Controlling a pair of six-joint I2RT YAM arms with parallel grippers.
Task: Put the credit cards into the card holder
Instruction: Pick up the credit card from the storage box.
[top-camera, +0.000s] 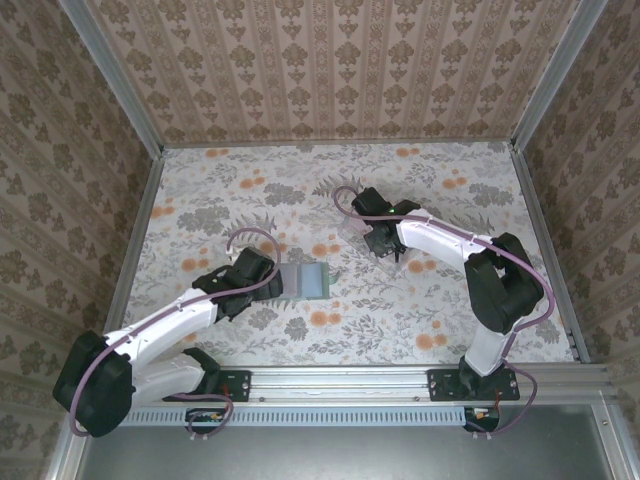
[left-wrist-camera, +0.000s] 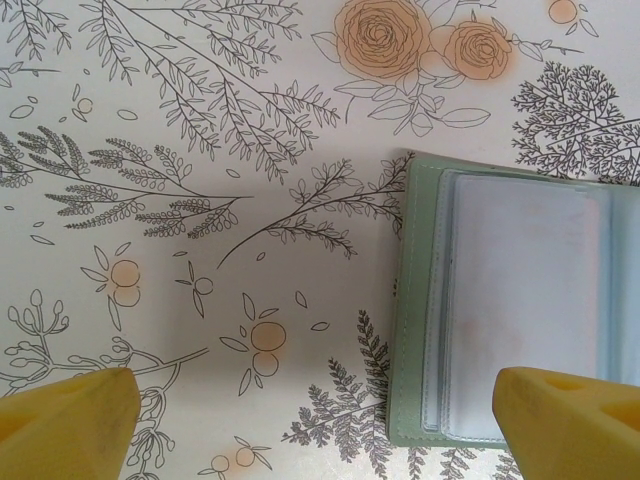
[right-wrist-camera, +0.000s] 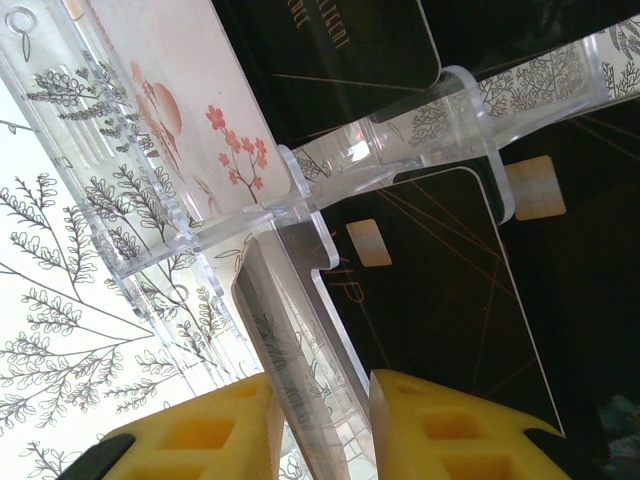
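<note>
There is one card holder (top-camera: 312, 280), one clear tray (right-wrist-camera: 130, 230) and five credit cards (right-wrist-camera: 430, 290) that can be counted in the right wrist view. Four of the cards are black, two of them with a gold chip showing, and one is a pale card (right-wrist-camera: 180, 110) printed with pink blossoms. All five stand in the tray's slots.

The holder is a dull-green wallet lying open and flat on the flowered table (top-camera: 200, 200), just toward 7 o'clock from the table's middle. Its clear pockets face up, whitish-blue. The tray sits at 2 o'clock from it, well apart.

The left gripper (left-wrist-camera: 315, 425) hangs at the holder's 9 o'clock edge with its jaws spread wide and nothing between them. The right gripper (right-wrist-camera: 320, 430) is over the tray, its jaws narrow around a thin upright sheet (right-wrist-camera: 300, 350). Whether they press on it cannot be told, nor whether the sheet is a card or a divider.
</note>
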